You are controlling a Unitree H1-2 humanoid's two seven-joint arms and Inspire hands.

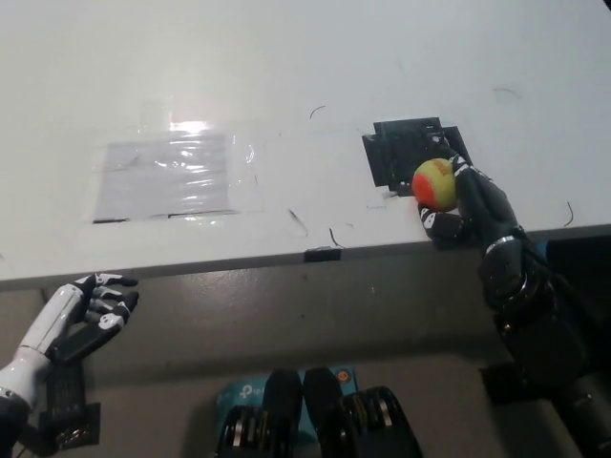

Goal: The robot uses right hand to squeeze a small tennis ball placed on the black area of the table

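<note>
Head view: a white tabletop (286, 86) was seen from steeply above, its front edge running across the middle of the picture. A black square patch (406, 153) was fixed on the tabletop towards the right, near that edge. A small ball (434, 183), yellow and orange-red, was found at the lower right corner of the patch, partly over the black and partly over the white beside it. The right hand (468, 205), black, was brought in from the lower right over the table edge and was closed around the ball, the fingers (441, 225) being curled under and beside it while the ball's upper side was left uncovered. Whether the ball touched the tabletop or was raised slightly could not be told. A clear plastic sheet (170, 176) with a bright glare on it was taped flat on the tabletop well to the left of the patch. A few thin dark marks were scattered on the white surface. The left hand (91, 310), white, was held below the table edge at the lower left, empty, with its fingers loosely spread.
</note>
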